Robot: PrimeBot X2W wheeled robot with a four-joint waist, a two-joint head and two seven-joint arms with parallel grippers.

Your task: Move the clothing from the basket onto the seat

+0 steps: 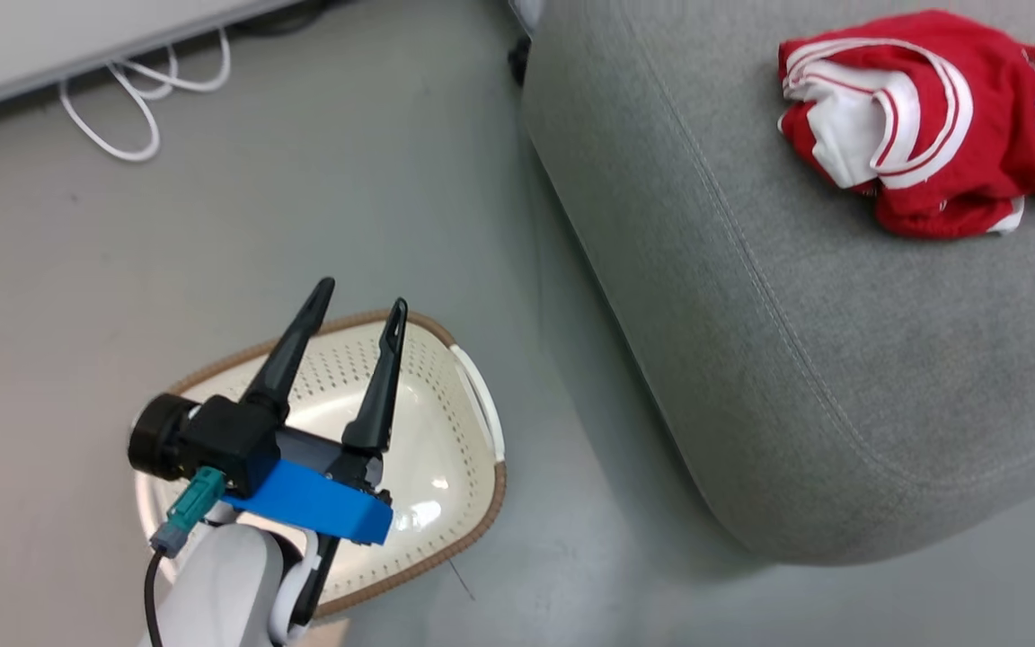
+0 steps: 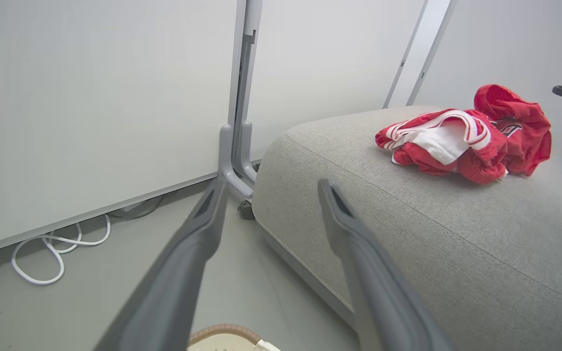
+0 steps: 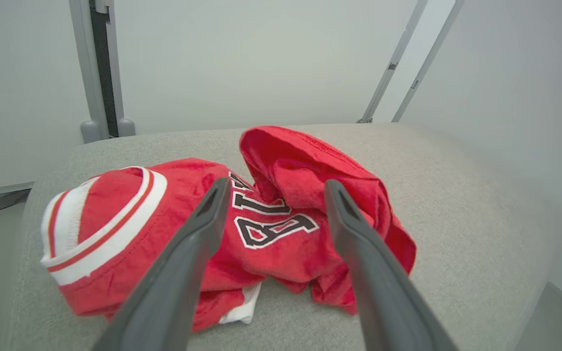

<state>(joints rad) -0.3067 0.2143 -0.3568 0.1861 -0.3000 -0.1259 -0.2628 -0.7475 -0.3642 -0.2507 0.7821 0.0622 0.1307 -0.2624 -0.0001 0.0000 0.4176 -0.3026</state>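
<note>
The clothing (image 1: 931, 135), a red crumpled heap with white trim and dark lettering, lies on the light grey seat (image 1: 796, 359) at the upper right. In the right wrist view my right gripper (image 3: 276, 187) hangs open just over the clothing (image 3: 271, 219), its fingers apart and holding nothing. A dark bit of that gripper shows at the head view's right edge. My left gripper (image 1: 363, 296) is open above the cream basket (image 1: 490, 503) on the floor at lower left, whose pale inside shows bare. From the left wrist I see the clothing (image 2: 461, 146) on the seat (image 2: 408, 234).
A white cable (image 1: 140, 99) loops on the grey floor below a white partition panel (image 1: 77, 36). A grey post foot (image 2: 234, 165) stands by the seat's far corner. Open floor lies between the basket and the seat.
</note>
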